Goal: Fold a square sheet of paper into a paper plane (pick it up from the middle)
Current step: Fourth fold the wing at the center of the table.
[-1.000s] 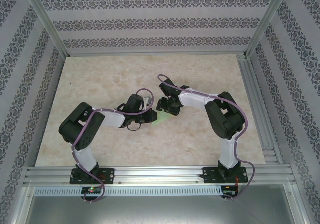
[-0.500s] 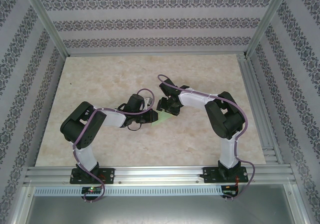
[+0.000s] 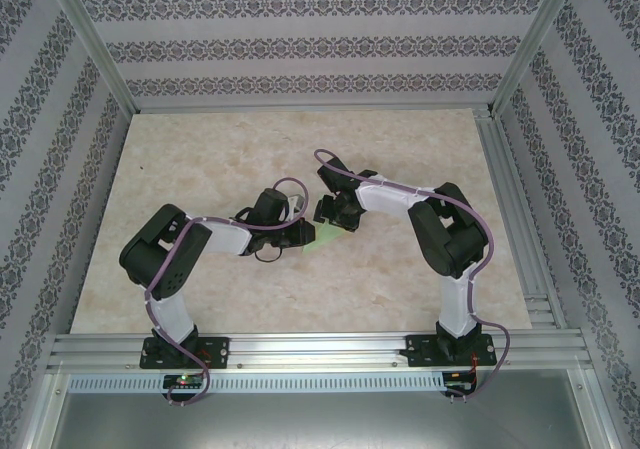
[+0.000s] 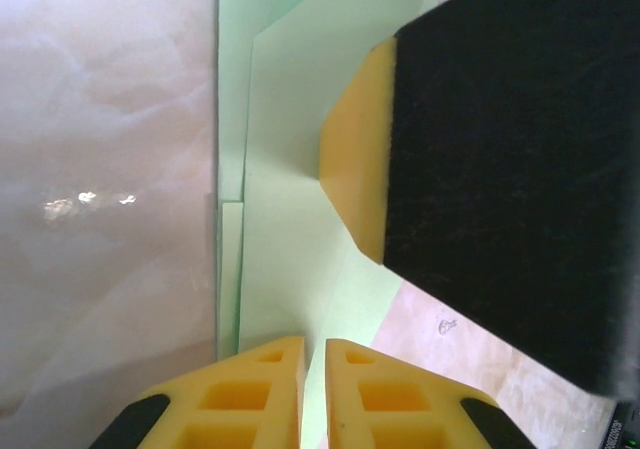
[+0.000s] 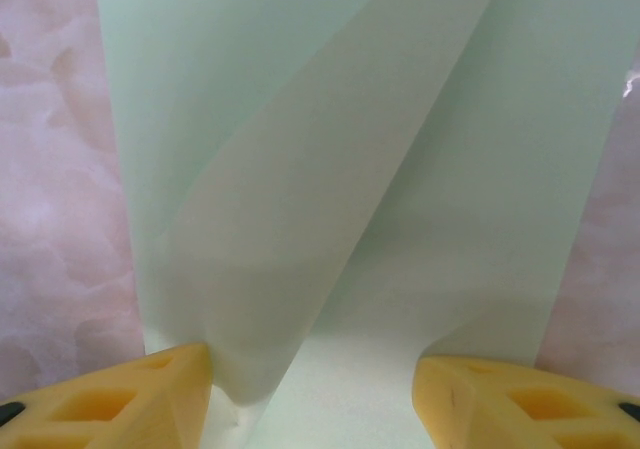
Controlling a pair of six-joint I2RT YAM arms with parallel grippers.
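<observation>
The pale marbled worktop (image 3: 200,149) holds everything. The left arm (image 3: 170,259) and right arm (image 3: 445,234) bend inward and meet near its middle. There the square sheet of paper (image 3: 322,237) lies flat, pale green and partly folded, with a diagonal flap across it. The left fingers (image 4: 260,394) sit at the sheet's near edge, clenched almost together with a thin sliver of green paper in the slit between them. The right fingers (image 5: 150,389) are released and spread wide, with their yellow tips on the paper either side of the flap.
</observation>
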